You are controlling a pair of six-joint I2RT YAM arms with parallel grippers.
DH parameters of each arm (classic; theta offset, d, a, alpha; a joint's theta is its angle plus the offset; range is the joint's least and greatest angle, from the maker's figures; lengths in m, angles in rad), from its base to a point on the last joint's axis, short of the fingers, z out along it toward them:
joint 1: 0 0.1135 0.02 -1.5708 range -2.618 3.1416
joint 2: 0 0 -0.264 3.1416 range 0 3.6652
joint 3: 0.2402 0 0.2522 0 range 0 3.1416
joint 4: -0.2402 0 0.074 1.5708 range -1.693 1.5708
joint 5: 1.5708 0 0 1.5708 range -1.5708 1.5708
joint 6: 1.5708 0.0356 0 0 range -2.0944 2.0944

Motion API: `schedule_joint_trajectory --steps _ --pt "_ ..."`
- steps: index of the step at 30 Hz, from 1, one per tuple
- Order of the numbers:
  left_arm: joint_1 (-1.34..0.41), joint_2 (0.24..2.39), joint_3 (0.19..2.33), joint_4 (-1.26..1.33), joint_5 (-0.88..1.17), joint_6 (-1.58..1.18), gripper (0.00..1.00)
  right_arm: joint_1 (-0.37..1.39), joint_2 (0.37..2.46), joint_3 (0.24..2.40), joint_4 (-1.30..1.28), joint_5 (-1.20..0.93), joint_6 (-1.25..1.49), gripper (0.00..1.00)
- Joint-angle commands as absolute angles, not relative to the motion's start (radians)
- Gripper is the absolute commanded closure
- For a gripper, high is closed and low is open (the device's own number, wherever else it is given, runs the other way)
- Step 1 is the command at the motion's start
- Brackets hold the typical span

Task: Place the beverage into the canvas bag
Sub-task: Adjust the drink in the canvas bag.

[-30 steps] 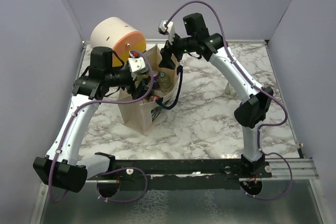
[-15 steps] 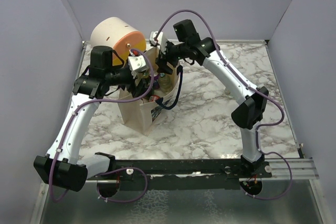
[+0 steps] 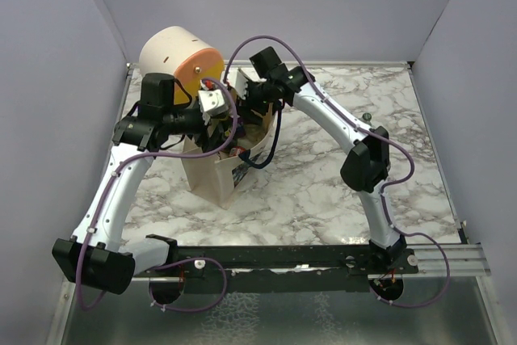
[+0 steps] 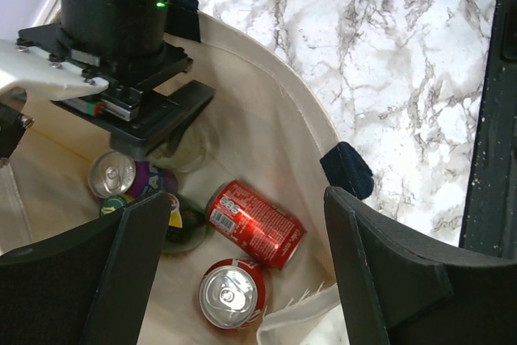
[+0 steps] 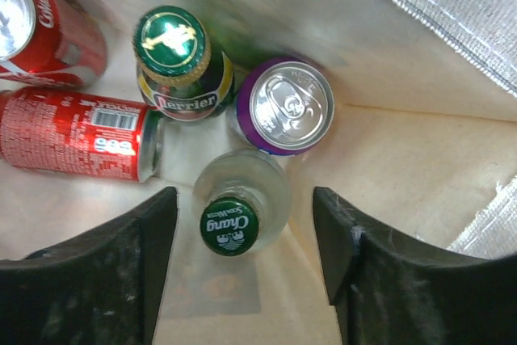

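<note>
L claw (image 4: 246, 195) spread wide at canvas bag (image 3: 212, 179) rim, gripping nothing. Inside bag: 2 red cans (image 5: 77, 145), 1 purple can (image 5: 291, 105), 1 Perrier bottle (image 5: 174, 42), 1 Chang bottle (image 5: 230, 225) (the beverage), upright btwn R claw (image 5: 242, 193) fingers, spread, not touching. Beyond: 1 orange-faced drum (image 3: 174, 54).

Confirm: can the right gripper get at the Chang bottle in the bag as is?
Probably yes. The right gripper is open inside the bag, straddling the cap-up Chang bottle with nothing between. The purple can stands close beside it, outside the gap.
</note>
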State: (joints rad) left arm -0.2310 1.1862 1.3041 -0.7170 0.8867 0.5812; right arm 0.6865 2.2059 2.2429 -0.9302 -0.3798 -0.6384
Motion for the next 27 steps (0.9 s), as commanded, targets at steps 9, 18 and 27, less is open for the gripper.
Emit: schedule_joint_trajectory --steps 9,18,27 --pt "-0.308 1.245 1.349 -0.799 0.874 0.606 0.21 0.689 2.216 2.264 -0.931 -0.237 -0.611 0.69" --pt "-0.411 1.296 1.393 -0.772 0.876 0.542 0.21 0.670 2.188 2.208 -0.925 -0.197 -0.558 0.91" --pt "-0.474 1.382 1.407 -0.743 0.836 0.538 0.22 0.655 2.219 2.244 -0.969 -0.196 -0.530 0.94"
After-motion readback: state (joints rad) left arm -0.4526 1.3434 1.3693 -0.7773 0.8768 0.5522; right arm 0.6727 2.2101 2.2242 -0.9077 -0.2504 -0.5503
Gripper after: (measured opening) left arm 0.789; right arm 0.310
